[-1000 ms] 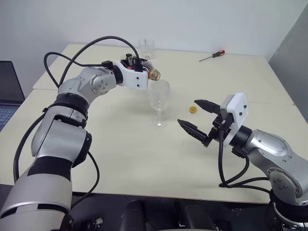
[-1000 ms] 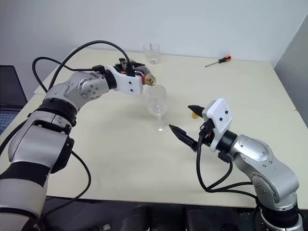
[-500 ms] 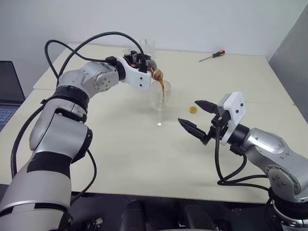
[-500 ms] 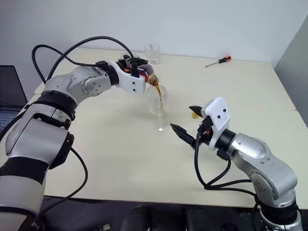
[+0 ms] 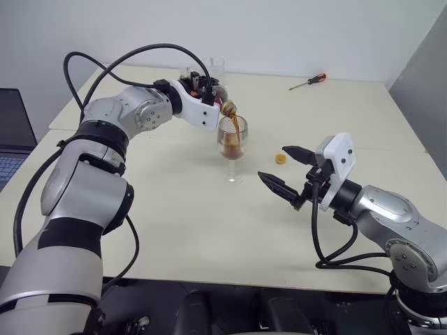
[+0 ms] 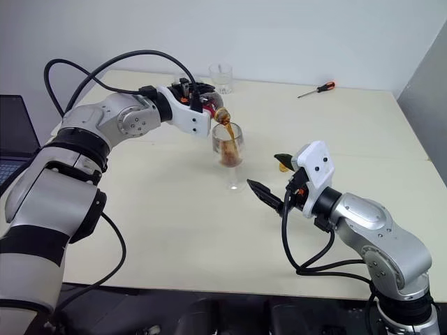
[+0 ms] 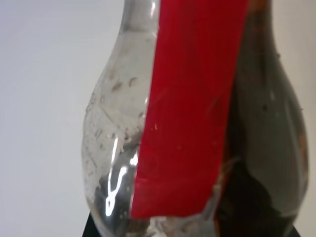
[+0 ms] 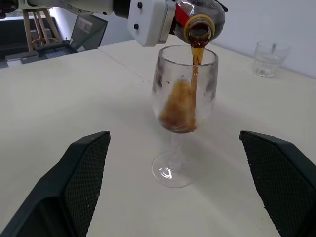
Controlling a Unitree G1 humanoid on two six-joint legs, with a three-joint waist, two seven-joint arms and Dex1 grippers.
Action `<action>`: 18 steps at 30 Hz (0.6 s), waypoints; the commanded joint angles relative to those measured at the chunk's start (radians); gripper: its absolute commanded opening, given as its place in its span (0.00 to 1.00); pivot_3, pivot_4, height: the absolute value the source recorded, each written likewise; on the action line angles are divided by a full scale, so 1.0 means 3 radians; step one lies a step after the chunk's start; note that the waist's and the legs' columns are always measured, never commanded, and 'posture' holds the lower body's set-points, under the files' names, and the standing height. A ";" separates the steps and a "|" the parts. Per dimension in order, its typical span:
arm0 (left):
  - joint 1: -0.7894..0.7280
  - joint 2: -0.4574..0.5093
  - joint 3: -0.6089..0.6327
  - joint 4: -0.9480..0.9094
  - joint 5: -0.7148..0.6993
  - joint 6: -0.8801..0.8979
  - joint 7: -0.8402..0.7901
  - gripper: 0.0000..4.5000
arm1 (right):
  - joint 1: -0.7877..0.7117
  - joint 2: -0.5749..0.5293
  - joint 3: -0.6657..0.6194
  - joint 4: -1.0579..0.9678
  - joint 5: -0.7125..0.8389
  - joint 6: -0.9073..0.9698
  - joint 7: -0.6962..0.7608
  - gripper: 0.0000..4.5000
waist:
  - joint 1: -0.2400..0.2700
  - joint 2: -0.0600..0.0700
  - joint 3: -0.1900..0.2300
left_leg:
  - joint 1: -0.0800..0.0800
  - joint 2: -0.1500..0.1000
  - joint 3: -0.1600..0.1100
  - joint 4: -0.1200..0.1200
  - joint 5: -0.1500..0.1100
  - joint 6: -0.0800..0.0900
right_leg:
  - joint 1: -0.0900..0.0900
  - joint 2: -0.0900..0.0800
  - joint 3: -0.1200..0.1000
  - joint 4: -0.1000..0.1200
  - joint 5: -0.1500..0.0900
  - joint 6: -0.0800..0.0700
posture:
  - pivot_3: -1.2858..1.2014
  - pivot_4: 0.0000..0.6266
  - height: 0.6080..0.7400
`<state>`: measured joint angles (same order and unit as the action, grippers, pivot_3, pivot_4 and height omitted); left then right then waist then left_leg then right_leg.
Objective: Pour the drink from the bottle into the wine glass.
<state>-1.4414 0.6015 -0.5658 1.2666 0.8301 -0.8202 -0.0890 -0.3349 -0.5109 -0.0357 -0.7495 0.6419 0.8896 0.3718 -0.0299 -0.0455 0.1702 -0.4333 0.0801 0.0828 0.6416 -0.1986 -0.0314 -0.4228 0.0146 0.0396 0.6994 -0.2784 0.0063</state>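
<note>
The bottle [image 8: 200, 15] lies tipped on its side above the wine glass [image 5: 231, 143], its open mouth just over the rim; a thin stream of the drink [image 8: 193, 69] falls into the bowl, which is partly filled with foaming brown liquid. The left gripper [image 5: 202, 91] is clamped on the bottle's rounded body, over the red label [image 7: 192, 108]. The plastic wall is judged thin, smooth and yielding, so a hold on the wide body is the sound one, though hard squeezing could spurt liquid. The glass stands free on the table [image 5: 174, 230] on a slim stem and small foot; it is judged brittle and top-heavy as it fills. The right gripper [image 5: 286, 171] hangs just beside it, jaws wide apart, holding nothing. A yellow cap [image 5: 280, 158] lies near; a tumbler [image 6: 221, 75] and screwdriver [image 5: 307, 81] sit well apart.
</note>
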 commanded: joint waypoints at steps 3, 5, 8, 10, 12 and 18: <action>-0.0182 0.0084 0.0008 -0.0043 -0.0001 -0.0034 0.0080 0.28 | -0.0070 -0.0048 -0.0060 -0.0041 0.0028 -0.0041 0.0004 1.00 | 0.0000 0.0000 0.0000 | 0.0000 0.0000 0.0000 0.0005 0.0000 0.0000 | 0.0001 0.0000 0.0000 0.0002 0.0001 0.0002 | 0.52 0.24 1.00; -0.0186 0.0092 0.0010 -0.0044 0.0002 -0.0036 0.0084 0.28 | -0.0071 -0.0047 -0.0049 -0.0037 0.0028 -0.0048 0.0000 1.00 | 0.0000 0.0000 0.0000 | 0.0000 0.0000 0.0000 0.0006 0.0000 0.0000 | 0.0002 0.0000 0.0001 0.0002 0.0002 0.0004 | 0.52 0.24 1.00; -0.0197 0.0100 0.0010 -0.0045 0.0008 -0.0036 0.0096 0.28 | -0.0078 -0.0040 -0.0032 -0.0020 0.0020 -0.0066 0.0007 1.00 | 0.0000 0.0000 0.0000 | 0.0000 0.0000 0.0000 0.0008 0.0000 0.0000 | 0.0002 0.0000 0.0001 0.0002 0.0002 0.0005 | 0.52 0.24 1.00; -0.0200 0.0101 0.0010 -0.0042 0.0013 -0.0034 0.0100 0.28 | -0.0082 -0.0038 -0.0025 -0.0009 0.0013 -0.0073 0.0010 1.00 | 0.0000 0.0000 0.0000 | 0.0000 0.0000 0.0000 0.0008 0.0000 0.0000 | 0.0003 0.0000 0.0001 0.0002 0.0002 0.0005 | 0.52 0.24 1.00; -0.0209 0.0106 0.0013 -0.0039 0.0019 -0.0028 0.0105 0.28 | -0.0079 -0.0037 -0.0019 0.0006 0.0005 -0.0085 0.0017 1.00 | 0.0000 0.0000 0.0000 | 0.0000 0.0000 0.0000 0.0008 0.0000 0.0000 | 0.0003 0.0000 0.0001 0.0002 0.0003 0.0005 | 0.52 0.24 1.00; -0.0213 0.0125 0.0018 -0.0031 0.0024 -0.0016 0.0116 0.28 | -0.0083 -0.0037 0.0001 0.0045 -0.0011 -0.0120 0.0033 1.00 | 0.0000 0.0000 0.0000 | 0.0000 0.0000 0.0000 0.0008 0.0000 0.0000 | 0.0002 0.0000 0.0002 0.0002 0.0003 0.0005 | 0.52 0.24 1.00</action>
<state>-1.4596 0.6209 -0.5666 1.2668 0.8458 -0.8200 -0.0756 -0.3417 -0.5166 -0.0325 -0.7184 0.6456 0.8795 0.3745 -0.0299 -0.0455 0.1702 -0.4333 0.0801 0.0830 0.6441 -0.1986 -0.0313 -0.4221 0.0146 0.0402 0.7001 -0.2775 0.0079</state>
